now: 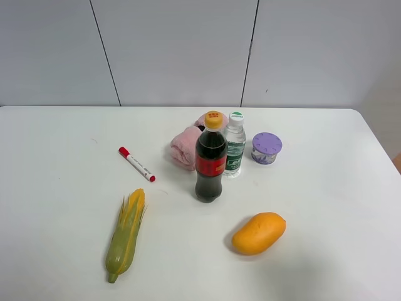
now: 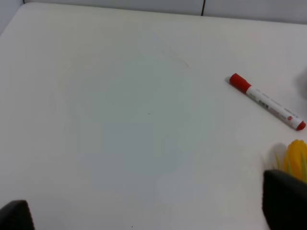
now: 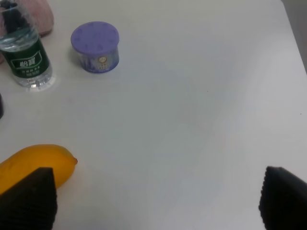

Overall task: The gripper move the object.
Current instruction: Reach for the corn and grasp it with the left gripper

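The corn cob [image 1: 126, 233] in its green husk lies on the white table [image 1: 56, 188] at the front left, yellow tip pointing away. Only its yellow tip [image 2: 297, 154] shows in the left wrist view, beside one dark finger [image 2: 284, 201]. The left gripper [image 2: 148, 213] hovers over bare table with its jaws wide apart and empty. The right gripper [image 3: 156, 201] is also open and empty, one dark finger [image 3: 29, 199] next to the mango [image 3: 33, 160]. Neither arm shows in the exterior high view.
A red-capped marker [image 1: 136, 164] lies behind the corn. A cola bottle [image 1: 210, 163], a water bottle [image 1: 235, 147], a pink cloth [image 1: 186, 147] and a purple jar [image 1: 267, 148] stand mid-table. The orange-yellow mango [image 1: 258, 233] lies at the front right.
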Tool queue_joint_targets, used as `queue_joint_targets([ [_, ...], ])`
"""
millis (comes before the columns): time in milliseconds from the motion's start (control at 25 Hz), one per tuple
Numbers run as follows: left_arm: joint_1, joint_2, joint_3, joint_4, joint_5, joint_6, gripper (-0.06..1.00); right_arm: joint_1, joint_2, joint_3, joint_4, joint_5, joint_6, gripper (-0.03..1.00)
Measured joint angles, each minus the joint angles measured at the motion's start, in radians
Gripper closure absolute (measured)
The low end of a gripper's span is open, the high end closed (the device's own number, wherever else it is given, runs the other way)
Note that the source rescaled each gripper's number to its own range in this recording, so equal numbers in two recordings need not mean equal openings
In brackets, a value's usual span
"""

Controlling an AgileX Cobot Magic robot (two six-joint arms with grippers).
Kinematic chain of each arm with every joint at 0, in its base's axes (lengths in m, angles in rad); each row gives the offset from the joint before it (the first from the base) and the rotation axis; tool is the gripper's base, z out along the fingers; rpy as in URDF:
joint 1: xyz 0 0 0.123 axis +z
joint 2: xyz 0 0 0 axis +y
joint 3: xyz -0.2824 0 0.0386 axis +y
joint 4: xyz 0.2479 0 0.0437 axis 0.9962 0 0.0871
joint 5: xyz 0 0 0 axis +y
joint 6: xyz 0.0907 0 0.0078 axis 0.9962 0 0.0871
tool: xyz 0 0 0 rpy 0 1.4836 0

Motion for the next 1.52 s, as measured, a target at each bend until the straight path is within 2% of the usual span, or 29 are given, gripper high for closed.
queue_joint_targets([
  [880, 0.0, 0.0, 0.0, 0.0, 0.0, 0.0, -0.06, 0.0, 0.0, 0.0, 0.0, 0.0, 0.0, -0.03],
  [1080, 0.0, 0.025, -0.016, -0.029, 0.001, 0.0, -0.06, 0.0, 0.0, 0.0, 0.0, 0.0, 0.0, -0.03],
  [1200, 0.0, 0.142, -0.099, -0.072, 0.002, 0.037, -0.06, 0.0, 0.0, 0.0, 0.0, 0.0, 0.0, -0.03],
  [1320, 0.0, 0.328, -0.199, -0.116, 0.005, 0.116, -0.06, 0.0, 0.0, 0.0, 0.0, 0.0, 0.0, -0.03],
  [1520, 0.0, 0.645, -0.316, -0.2, 0.079, 0.232, -0.06, 0.0, 0.0, 0.0, 0.0, 0.0, 0.0, -0.03],
])
